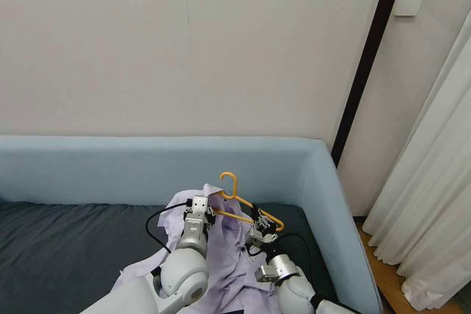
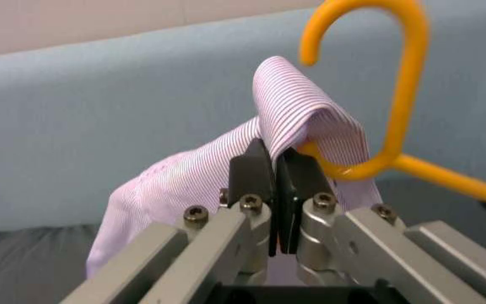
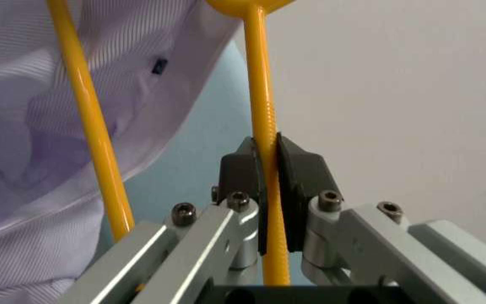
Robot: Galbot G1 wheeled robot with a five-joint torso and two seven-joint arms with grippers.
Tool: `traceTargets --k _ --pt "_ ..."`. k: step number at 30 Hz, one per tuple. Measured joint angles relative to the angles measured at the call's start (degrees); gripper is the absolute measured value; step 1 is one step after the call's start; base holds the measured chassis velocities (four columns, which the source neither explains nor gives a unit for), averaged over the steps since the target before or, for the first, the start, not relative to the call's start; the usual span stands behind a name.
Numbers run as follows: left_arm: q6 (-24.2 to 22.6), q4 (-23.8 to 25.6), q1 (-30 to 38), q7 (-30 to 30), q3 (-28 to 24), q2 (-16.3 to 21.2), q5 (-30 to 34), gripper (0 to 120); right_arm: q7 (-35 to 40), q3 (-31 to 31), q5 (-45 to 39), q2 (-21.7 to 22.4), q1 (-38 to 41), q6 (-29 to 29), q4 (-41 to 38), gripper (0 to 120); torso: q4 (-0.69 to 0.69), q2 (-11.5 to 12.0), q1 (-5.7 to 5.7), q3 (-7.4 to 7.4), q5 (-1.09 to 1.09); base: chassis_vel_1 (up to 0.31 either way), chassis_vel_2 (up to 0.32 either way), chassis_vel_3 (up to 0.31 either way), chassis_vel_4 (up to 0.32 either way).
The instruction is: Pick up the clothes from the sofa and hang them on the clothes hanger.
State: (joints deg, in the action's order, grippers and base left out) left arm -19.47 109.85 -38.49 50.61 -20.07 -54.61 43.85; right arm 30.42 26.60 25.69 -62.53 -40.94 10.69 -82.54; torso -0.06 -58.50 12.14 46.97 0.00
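One hanger (image 1: 237, 198), one shirt (image 1: 221, 262), one sofa (image 1: 147, 159) and two grippers.

From the head, the hanger is held up above the sofa seat near its corner, hook uppermost. The left gripper (image 1: 199, 205) is at the hanger's left end and the right gripper (image 1: 259, 220) at its right end. The shirt hangs from the hanger and spills down below it behind and between the arms. This view does not settle what the fingers are doing.

The left wrist view does that for the left gripper. Its two dark pads (image 2: 250, 171) are pressed together on a fold of striped cloth just beside the hanger's neck. The fold rises in a peak next to the hook, and the sofa back lies behind the hanger.

The right wrist view shows two bars of the hanger, which the left wrist view does not. The right gripper's pads (image 3: 300, 168) pinch one bar directly, with no cloth between them. The other bar runs alongside with the shirt lying against it.
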Motion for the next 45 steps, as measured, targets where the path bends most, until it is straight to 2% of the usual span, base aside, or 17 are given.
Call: traceTargets --k 6,9,15,22,27,29,30,32,34,35,37,38,39,42,43,45 --pt "0.24 -0.1 0.18 -1.67 -0.81 -0.11 -2.11 0 -0.38 1.25 -1.14 -0.04 0.93 0.88 -0.72 4 -0.01 0.0 0.0 0.0 0.0 0.0 0.0 0.0 0.0" --pt "0.25 0.85 -2.85 -2.29 -0.59 0.49 -3.54 0 -0.16 1.41 -2.88 0.15 1.6 1.73 -2.01 4 -0.01 0.0 0.0 0.0 -0.01 0.0 0.0 0.0 0.0" --pt "0.83 2.44 -10.04 -3.77 3.53 2.0 -7.53 0 -0.21 0.83 -4.2 1.89 1.98 2.21 -4.54 4 0.02 0.0 0.0 0.0 -0.01 0.0 0.0 0.0 0.0" --pt "1.45 2.94 -10.98 -4.43 4.16 1.42 -8.23 0 -1.0 1.62 -4.2 2.3 2.77 2.94 -6.03 4 -0.01 0.0 0.0 -0.01 -0.01 0.0 0.0 0.0 0.0" --pt "-0.13 3.58 -12.59 -4.78 3.74 1.63 -9.32 0 -1.43 2.85 -7.08 2.51 4.14 5.07 -7.22 4 0.0 0.0 0.0 -0.01 -0.01 0.0 0.0 0.0 0.0" --pt "-2.48 4.61 -14.05 -5.04 4.66 2.26 -9.51 8 -1.43 2.74 -7.45 2.85 4.47 5.11 -7.26 4 0.0 0.0 0.0 -0.01 -0.01 0.0 0.0 0.0 0.0" --pt "-2.48 4.61 -14.05 -5.04 4.66 2.26 -9.51 8 -1.43 2.74 -7.45 2.85 4.47 5.11 -7.26 4 0.0 0.0 0.0 -0.01 -0.01 0.0 0.0 0.0 0.0" --pt "-3.53 5.73 -16.15 -6.24 6.95 3.14 -10.34 18 -1.43 2.48 -7.57 3.35 4.65 5.08 -7.3 4 -0.01 -0.01 0.0 -0.01 -0.01 0.0 0.0 0.0 0.0" --pt "-2.03 6.32 -19.07 -9.07 9.8 4.57 -13.1 26 -1.43 2.14 -7.58 3.68 4.67 4.77 -7.28 4 -0.01 -0.01 0.0 -0.01 -0.01 0.0 0.0 0.0 0.0" --pt "-2.03 6.32 -19.07 -9.07 9.8 4.57 -13.1 26 -1.43 2.14 -7.58 3.68 4.67 4.77 -7.28 4 -0.01 -0.01 0.0 -0.01 -0.01 0.0 0.0 0.0 0.0" --pt "1.1 7.65 -23.18 -14.3 13.04 6.69 -15.96 36 -1.4 1.56 -7.27 3.75 4.69 3.83 -6.92 4 0.01 -0.01 0.0 -0.01 -0.01 0.0 0.0 0.0 0.0" --pt "3.14 8.51 -24.96 -16.23 14.11 7.92 -16.52 40 -1.4 1.18 -6.74 3.75 4.69 3.39 -6.8 4 0.02 -0.01 0.0 -0.01 -0.02 0.0 0.0 0.0 0.0" --pt "3.14 8.51 -24.96 -16.23 14.11 7.92 -16.52 40 -1.4 1.18 -6.74 3.75 4.69 3.39 -6.8 4 0.02 -0.01 0.0 -0.01 -0.02 0.0 0.0 0.0 0.0" --pt "12.76 12.59 -29.37 -26.65 19.72 13.38 -14.57 56 -1.46 -0.97 -3.99 4.1 4.36 1.14 -6.52 4 0.04 -0.01 -0.01 -0.01 -0.03 0.0 0.0 0.0 0.0" --pt "12.76 12.59 -29.37 -26.65 19.72 13.38 -14.57 56 -1.46 -0.97 -3.99 4.1 4.36 1.14 -6.52 4 0.04 -0.01 -0.01 -0.01 -0.03 0.0 0.0 0.0 0.0" --pt "17.67 13.34 -28.19 -31.86 21.89 17.89 -11.33 65 -1.54 -2.24 -2.7 4.69 3.82 -0.21 -6.44 4 0.01 -0.02 -0.01 -0.01 0.0 0.0 0.0 0.0 0.0"
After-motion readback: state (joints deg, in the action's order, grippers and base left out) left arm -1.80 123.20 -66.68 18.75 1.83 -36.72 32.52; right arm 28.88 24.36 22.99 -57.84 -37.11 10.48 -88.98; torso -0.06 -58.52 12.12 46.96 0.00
